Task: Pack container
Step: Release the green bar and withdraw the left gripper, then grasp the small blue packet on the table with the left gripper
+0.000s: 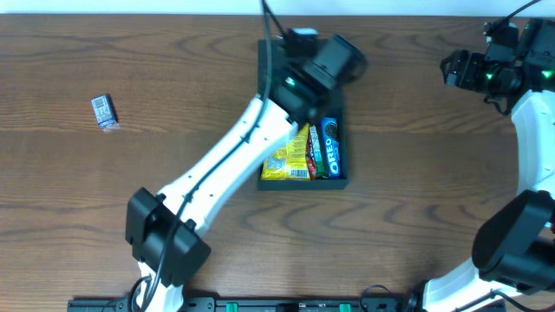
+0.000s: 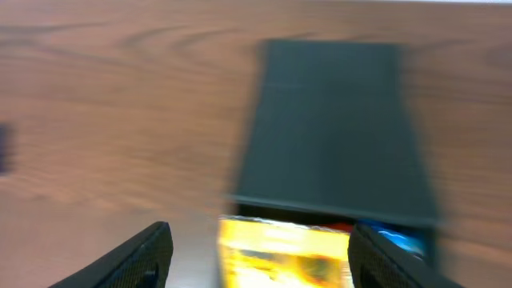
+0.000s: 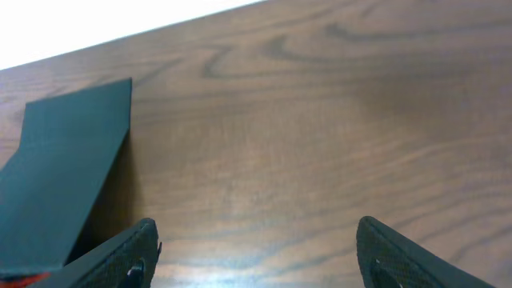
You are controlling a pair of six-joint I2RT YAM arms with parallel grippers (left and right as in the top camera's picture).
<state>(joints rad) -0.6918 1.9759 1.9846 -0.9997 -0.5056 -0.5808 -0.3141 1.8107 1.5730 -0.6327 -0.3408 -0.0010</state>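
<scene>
The container point(image 1: 303, 184) is a dark box at the table's middle, with its flap lid at the far end. Inside lie a yellow packet point(image 1: 290, 160), a red packet and a blue Oreo packet point(image 1: 330, 147). My left gripper point(image 1: 338, 59) hovers over the box's far part, open and empty. Its wrist view is blurred and shows the lid point(image 2: 336, 128) ahead, with the yellow packet point(image 2: 280, 256) between the open fingers point(image 2: 260, 264). My right gripper point(image 1: 460, 68) is at the far right, open and empty point(image 3: 256, 256) over bare wood, and its wrist view shows the lid point(image 3: 64, 184) at the left.
A small grey-blue packet point(image 1: 104, 111) lies alone on the wood table at the far left. The left arm crosses over the box's left half from the near left. The table's far edge shows in the right wrist view.
</scene>
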